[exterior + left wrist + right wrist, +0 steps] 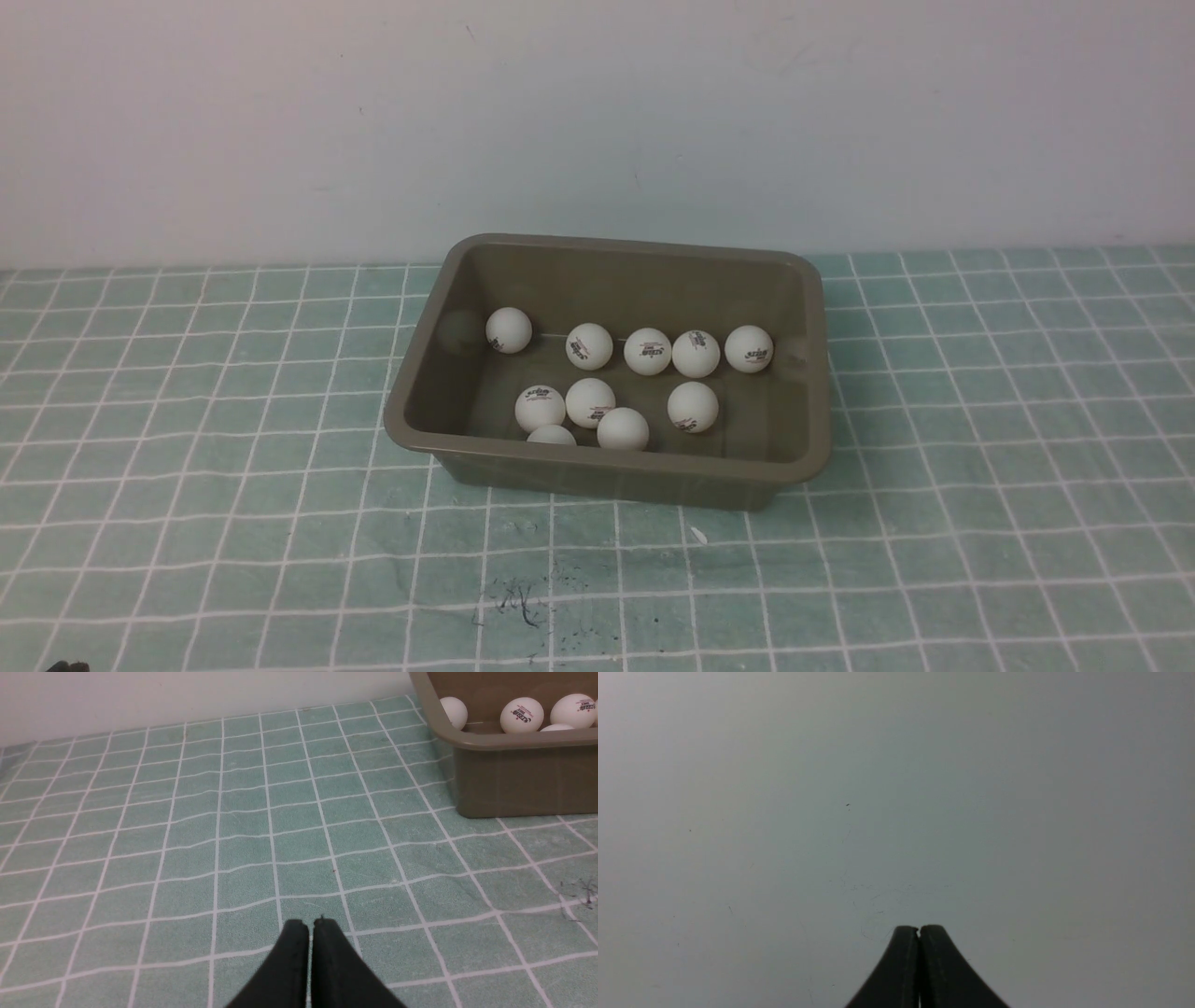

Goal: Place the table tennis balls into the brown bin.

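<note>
The olive-brown bin (pixel 812 308) stands at the middle of the table, and several white table tennis balls (pixel 647 351) lie inside it, some along its far wall and some near its front wall. In the left wrist view a corner of the bin (pixel 509 779) shows with some balls (pixel 521 715) inside. My left gripper (pixel 310 924) is shut and empty, low over the cloth, well away from the bin on its left side. My right gripper (pixel 919 928) is shut and empty, facing only a plain grey-white surface. Neither gripper shows in the front view.
A green cloth with a white grid (pixel 233 420) covers the table. A pale wall (pixel 597 121) rises right behind the bin. Dark scribble marks (pixel 523 602) and a small white fleck (pixel 698 535) lie on the cloth in front of the bin.
</note>
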`<state>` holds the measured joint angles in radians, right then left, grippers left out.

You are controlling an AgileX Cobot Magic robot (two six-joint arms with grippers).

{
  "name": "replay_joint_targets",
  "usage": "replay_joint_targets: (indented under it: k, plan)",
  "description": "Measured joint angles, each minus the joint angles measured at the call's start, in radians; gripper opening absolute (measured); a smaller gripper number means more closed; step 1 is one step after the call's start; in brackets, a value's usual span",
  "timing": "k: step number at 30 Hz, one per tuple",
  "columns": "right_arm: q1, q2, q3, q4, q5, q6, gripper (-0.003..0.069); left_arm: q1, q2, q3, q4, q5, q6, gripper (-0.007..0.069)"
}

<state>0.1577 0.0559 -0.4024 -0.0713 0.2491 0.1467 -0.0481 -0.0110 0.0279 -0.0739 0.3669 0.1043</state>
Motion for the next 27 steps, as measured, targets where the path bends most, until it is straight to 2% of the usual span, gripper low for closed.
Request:
replay_joint_targets:
  k: [11, 16, 27]
  plan:
    - [-0.001, -0.023, 0.248, -0.001, 0.031, -0.001, -0.0015, 0.0, 0.0, 0.0, 0.0, 0.0, 0.0, -0.0005]
    - [-0.054, -0.065, 0.411, -0.001, 0.087, -0.001, -0.0015, 0.0, 0.0, 0.0, 0.0, 0.001, 0.0, -0.0005]
    - [-0.079, -0.067, 0.426, -0.001, 0.123, -0.001, -0.0015, 0.0, 0.0, 0.0, -0.002, 0.001, 0.0, -0.0005]
